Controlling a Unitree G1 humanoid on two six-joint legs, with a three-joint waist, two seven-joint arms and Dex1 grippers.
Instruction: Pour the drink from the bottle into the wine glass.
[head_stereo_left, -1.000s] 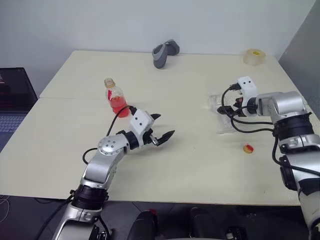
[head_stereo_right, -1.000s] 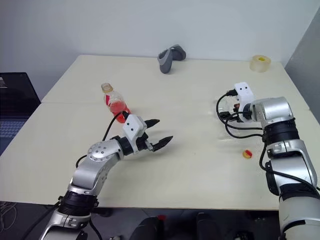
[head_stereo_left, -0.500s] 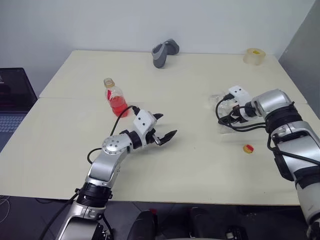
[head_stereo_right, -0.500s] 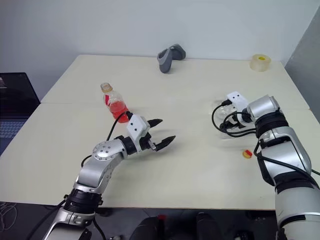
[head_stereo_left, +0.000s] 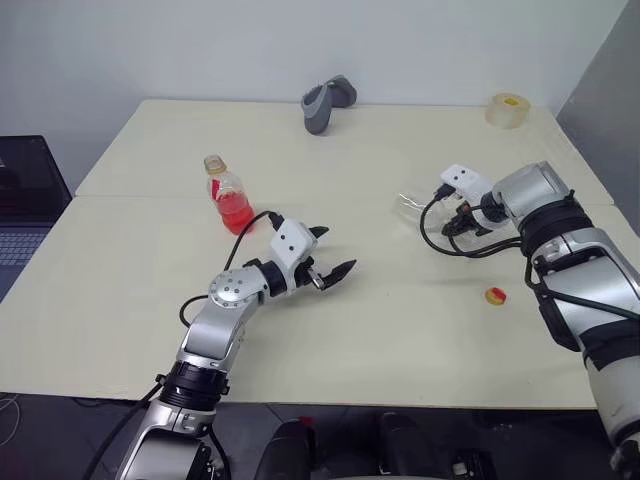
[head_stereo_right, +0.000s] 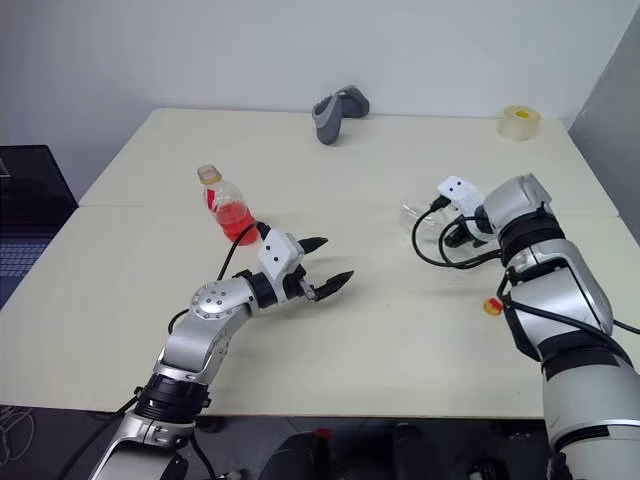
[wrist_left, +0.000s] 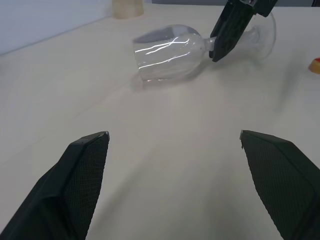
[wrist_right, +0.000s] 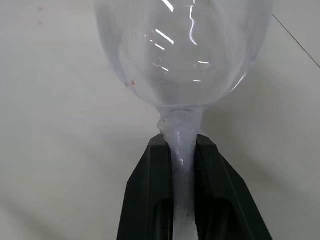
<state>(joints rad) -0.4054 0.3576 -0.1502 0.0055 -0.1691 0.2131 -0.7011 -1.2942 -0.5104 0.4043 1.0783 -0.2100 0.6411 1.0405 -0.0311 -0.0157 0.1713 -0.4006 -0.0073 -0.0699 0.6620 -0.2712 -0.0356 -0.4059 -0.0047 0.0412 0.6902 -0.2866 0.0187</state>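
Table (head_stereo_left: 400, 340): broad, pale cream top, with a seam running across it from the left edge.
Grey handheld device (head_stereo_left: 326, 103): curved, dark grey, lying at the far edge near the white wall (head_stereo_left: 300, 40).
Roll of tape (head_stereo_left: 508, 110): translucent yellowish, flat on the far right corner.
Small cap (head_stereo_left: 495, 295): yellow and red, on the table's right side.
Laptop (head_stereo_left: 25, 205): dark, off the left edge.

Left gripper (head_stereo_left: 336, 272) fingers spread wide; right gripper (wrist_right: 182, 150) fingers clamped together.

Cream table (head_stereo_left: 420, 330) against white wall (head_stereo_left: 200, 50)
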